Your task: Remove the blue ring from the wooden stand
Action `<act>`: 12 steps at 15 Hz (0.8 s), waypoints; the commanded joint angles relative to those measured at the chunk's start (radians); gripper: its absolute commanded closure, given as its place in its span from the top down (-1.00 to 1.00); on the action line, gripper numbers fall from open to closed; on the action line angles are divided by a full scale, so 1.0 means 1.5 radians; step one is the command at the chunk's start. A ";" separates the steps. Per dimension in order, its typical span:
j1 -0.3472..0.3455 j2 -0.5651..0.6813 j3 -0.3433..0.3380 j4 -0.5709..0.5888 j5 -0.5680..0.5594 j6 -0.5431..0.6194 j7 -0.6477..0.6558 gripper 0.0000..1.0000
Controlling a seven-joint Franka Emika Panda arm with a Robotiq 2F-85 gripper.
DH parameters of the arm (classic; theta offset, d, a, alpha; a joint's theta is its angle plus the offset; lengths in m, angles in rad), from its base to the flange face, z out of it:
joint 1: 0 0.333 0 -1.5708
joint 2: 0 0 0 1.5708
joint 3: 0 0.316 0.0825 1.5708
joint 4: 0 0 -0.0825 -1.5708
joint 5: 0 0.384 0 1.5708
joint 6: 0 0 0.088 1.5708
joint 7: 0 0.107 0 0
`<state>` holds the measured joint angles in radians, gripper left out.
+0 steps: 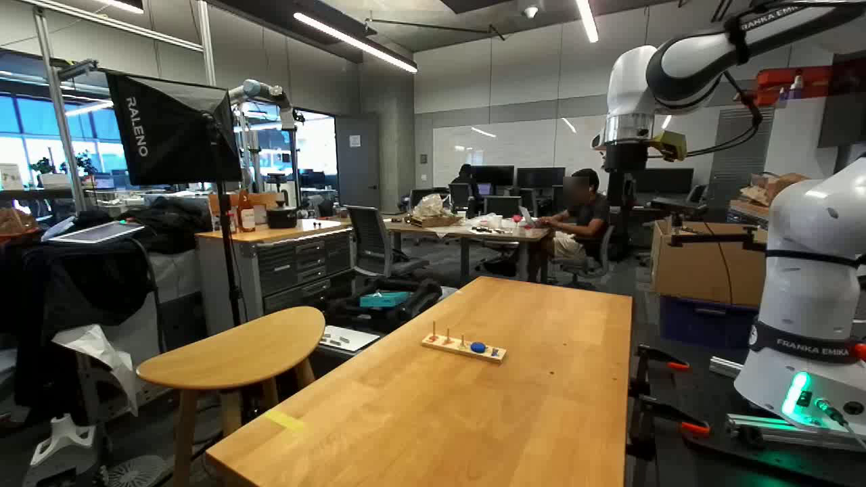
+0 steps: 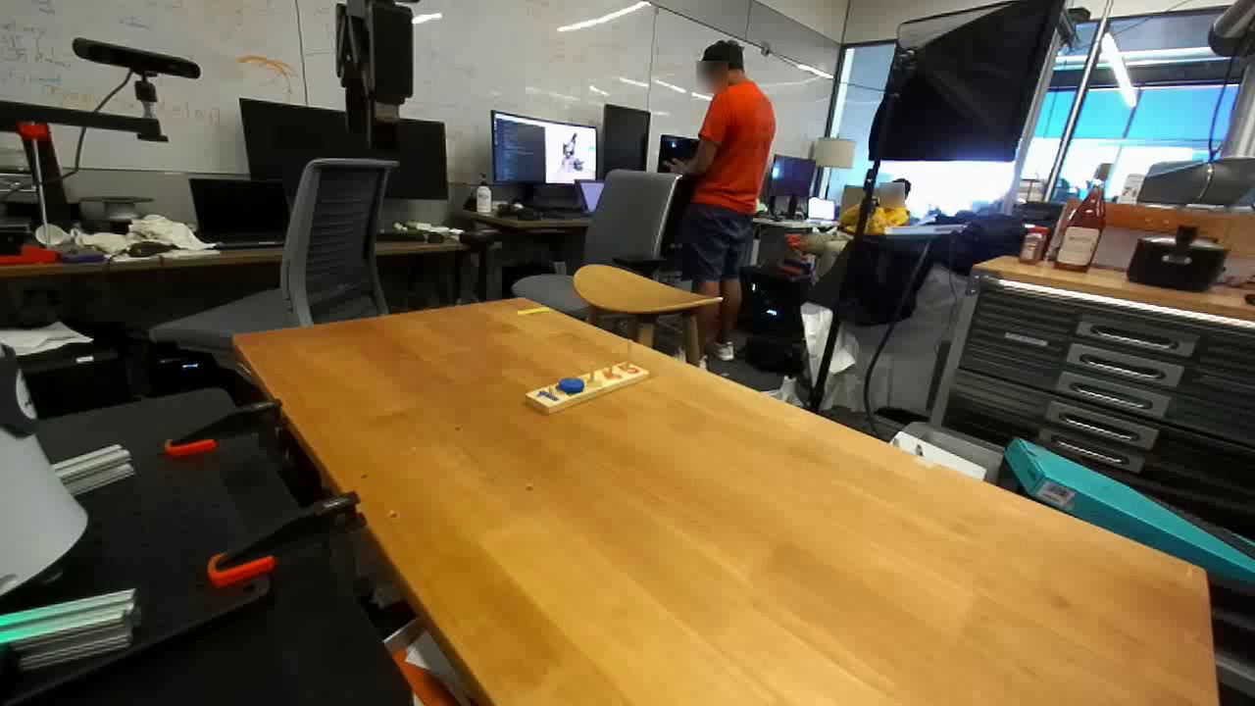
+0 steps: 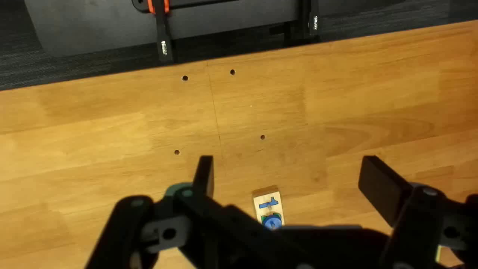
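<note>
In an exterior view, the wooden stand (image 1: 463, 351) lay on the worktop (image 1: 541, 412), the blue ring (image 1: 478, 348) around a peg (image 3: 273, 224) near its right end; farther right, high up, hung the fingers (image 3: 384, 190), spread wide in the wrist view.

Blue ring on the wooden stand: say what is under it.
In the wrist view, a green marking on the wooden stand peeks out from under the blue ring; the rest is covered, its full shape hidden.

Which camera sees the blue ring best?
The wrist view: the blue ring looks biggest there, seen from above, though its lower edge may be covered. Both exterior views show it smaller, as a blue disc on the wooden stand.
</note>
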<state>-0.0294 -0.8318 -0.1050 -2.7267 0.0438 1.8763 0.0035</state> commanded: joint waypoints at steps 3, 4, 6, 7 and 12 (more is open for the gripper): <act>-0.009 0.000 0.008 0.003 0.006 -0.001 -0.006 1.00; -0.009 0.000 0.008 0.003 0.006 -0.001 -0.006 1.00; 0.004 0.062 0.019 0.018 -0.001 0.049 -0.014 1.00; 0.009 0.095 0.028 0.028 -0.005 0.080 -0.017 1.00; 0.029 0.281 0.050 0.088 -0.005 0.234 -0.040 1.00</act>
<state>-0.0010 -0.6060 -0.0363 -2.6959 0.0431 2.1482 -0.0224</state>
